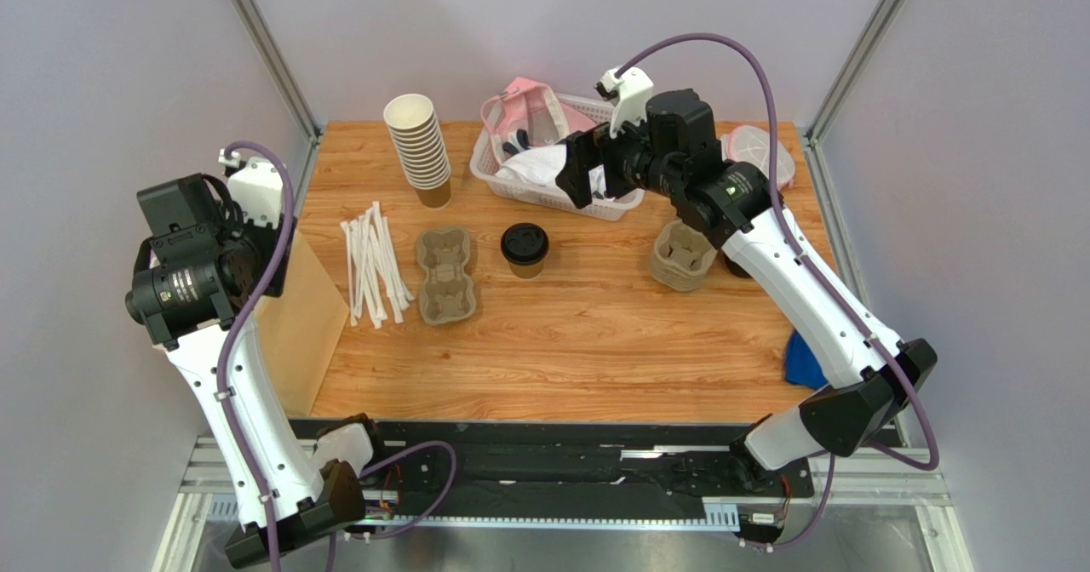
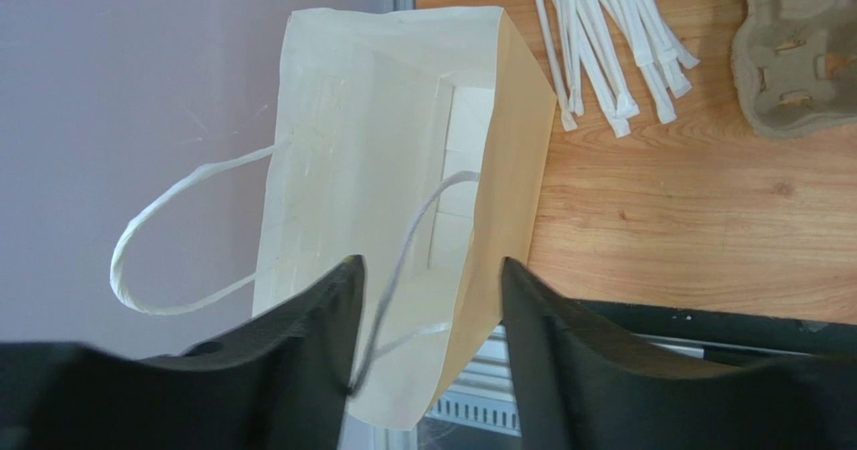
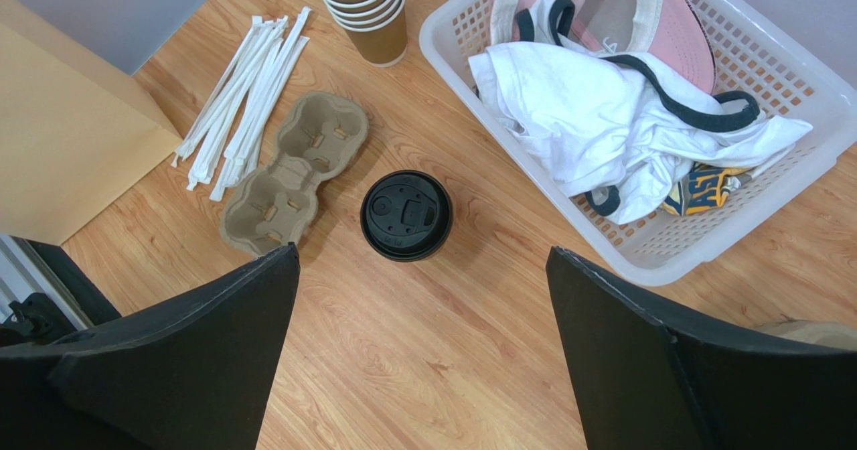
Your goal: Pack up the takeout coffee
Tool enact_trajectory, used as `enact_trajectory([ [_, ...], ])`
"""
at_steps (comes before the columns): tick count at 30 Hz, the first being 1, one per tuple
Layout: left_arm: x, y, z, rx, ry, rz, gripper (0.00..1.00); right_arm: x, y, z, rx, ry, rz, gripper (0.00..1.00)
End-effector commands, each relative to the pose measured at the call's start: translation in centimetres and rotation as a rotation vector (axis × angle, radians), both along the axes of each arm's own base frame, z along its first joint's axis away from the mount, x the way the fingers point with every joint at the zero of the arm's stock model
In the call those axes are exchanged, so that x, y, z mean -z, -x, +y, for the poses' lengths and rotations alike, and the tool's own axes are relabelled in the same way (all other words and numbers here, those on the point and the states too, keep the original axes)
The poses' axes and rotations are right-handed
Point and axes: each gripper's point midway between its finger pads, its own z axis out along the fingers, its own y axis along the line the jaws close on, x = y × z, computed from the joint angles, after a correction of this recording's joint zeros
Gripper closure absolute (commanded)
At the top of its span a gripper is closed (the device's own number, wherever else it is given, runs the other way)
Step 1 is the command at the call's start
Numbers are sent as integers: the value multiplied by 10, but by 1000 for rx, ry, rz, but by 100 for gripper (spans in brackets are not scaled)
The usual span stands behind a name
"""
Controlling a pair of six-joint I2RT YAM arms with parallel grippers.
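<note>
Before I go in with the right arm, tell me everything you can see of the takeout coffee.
The takeout coffee is a small kraft-brown paper cup under a round black plastic lid with a moulded sip panel. It stands upright on the wooden table, between the pulp cup carrier and the white basket, touching neither. The right fingers are open and clear of it.

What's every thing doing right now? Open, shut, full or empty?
takeout coffee: upright, lid on, not held.
paper bag: open, looks empty.
stack of cups: upright, no lids.
cup carrier: lying flat, empty.
straws: wrapped, in a loose pile.
basket: full of clothes.
left tool: open, over the bag's mouth.
right tool: open, above the coffee.
</note>
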Motion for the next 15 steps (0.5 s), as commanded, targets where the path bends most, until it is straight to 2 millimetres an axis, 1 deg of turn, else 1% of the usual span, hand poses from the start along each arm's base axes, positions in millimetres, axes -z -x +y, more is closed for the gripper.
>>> enact_trajectory([
  [1,-2,9,5,-34,-28,2,48,-20,-2,-4,4,-41,-41,0],
  [2,-3,9,6,-36,-30,1,53,-20,-3,-5,6,-44,-41,0],
  [3,-6,7,7,-36,-34,-7,64,-20,-3,-6,5,-45,-38,0],
  [5,-11,2,10,-41,-44,-23,78,-21,-3,-7,4,-51,-33,0],
  [6,-20,-2,13,-47,-58,-42,90,-22,-3,-8,6,-55,-35,0],
  [8,-39,-12,21,-58,-97,-90,100,-26,-4,-11,10,-59,-36,0],
  [9,-60,-21,26,-58,-120,-137,100,-26,-6,-15,18,-59,-35,0],
  [10,-76,-25,33,-79,-154,-168,100,-28,-6,-17,20,-65,-32,0],
  [11,-90,-29,35,-78,-172,-199,100,-31,-6,-19,22,-69,-35,0],
  [12,-119,-39,39,-77,-194,-261,100,-31,-10,-25,37,-71,-29,0],
  [14,-146,-46,39,-71,-203,-319,100,-35,-10,-30,41,-84,-26,0],
  [15,-173,-54,32,-31,-193,-392,100,-37,-14,-39,62,-93,-26,0],
])
